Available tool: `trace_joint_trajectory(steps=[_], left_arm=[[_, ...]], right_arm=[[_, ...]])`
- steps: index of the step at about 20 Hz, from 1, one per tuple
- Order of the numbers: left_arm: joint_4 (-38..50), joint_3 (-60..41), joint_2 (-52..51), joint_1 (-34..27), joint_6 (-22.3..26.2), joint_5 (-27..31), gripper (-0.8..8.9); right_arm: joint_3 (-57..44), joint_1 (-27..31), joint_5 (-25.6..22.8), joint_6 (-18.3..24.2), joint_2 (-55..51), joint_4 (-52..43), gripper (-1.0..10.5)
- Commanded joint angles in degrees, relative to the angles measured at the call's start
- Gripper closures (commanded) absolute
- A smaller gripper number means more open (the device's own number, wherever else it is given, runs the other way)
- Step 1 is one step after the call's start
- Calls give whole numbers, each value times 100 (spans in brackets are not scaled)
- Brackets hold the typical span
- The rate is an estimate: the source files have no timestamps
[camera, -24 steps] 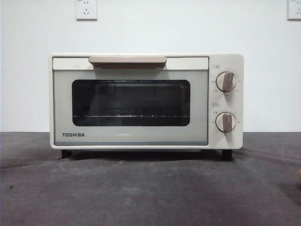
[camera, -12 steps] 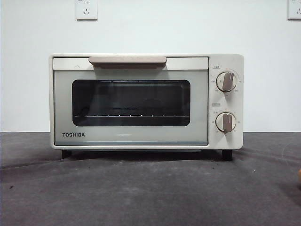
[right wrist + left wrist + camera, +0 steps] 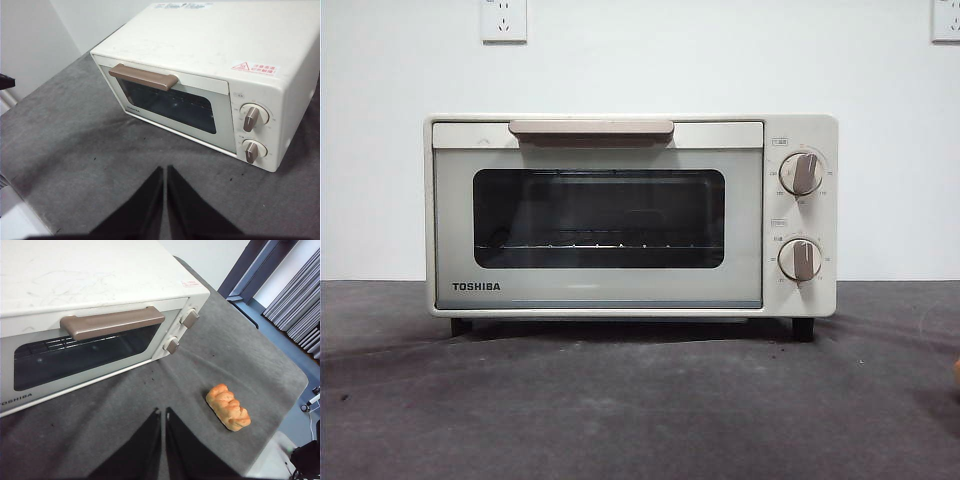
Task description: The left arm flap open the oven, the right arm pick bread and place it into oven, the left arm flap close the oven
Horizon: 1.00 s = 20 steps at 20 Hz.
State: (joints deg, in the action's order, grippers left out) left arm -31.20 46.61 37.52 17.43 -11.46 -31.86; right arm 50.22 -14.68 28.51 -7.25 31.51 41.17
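Hidden or cropped, as I see it from here:
In front view the bread [image 3: 956,372] is only an orange sliver at the right edge; no arm shows. The oven [image 3: 75,315] is cut off at the frame edge in left wrist view. Knob markings [image 3: 801,175] are too small to read. Behind the dark glass [image 3: 598,217] only the wire rack [image 3: 590,245] shows faintly.

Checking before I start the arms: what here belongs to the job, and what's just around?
Job: oven, door shut; bread on the cloth by its knob side; left end effector; right end effector.
Around: wall sockets, grey cloth.
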Motion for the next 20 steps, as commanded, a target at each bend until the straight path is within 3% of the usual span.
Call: trace_joint_trajectory(steps=[1, 4, 7, 9, 20], left_arm=[[140, 133, 28, 26, 92, -33, 757], [245, 133, 28, 26, 90, -31, 603], [269, 133, 28, 26, 90, -31, 343], [269, 133, 28, 26, 90, -31, 251], [264, 133, 28, 26, 87, -31, 250]], right_arm=[[98, -31, 7, 39, 15, -42, 886], [98, -31, 2, -37, 20, -42, 699], [98, -31, 0, -243, 20, -42, 510], [98, -31, 2, -315, 20, -39, 443], [98, -31, -17, -612, 72, 605, 401]])
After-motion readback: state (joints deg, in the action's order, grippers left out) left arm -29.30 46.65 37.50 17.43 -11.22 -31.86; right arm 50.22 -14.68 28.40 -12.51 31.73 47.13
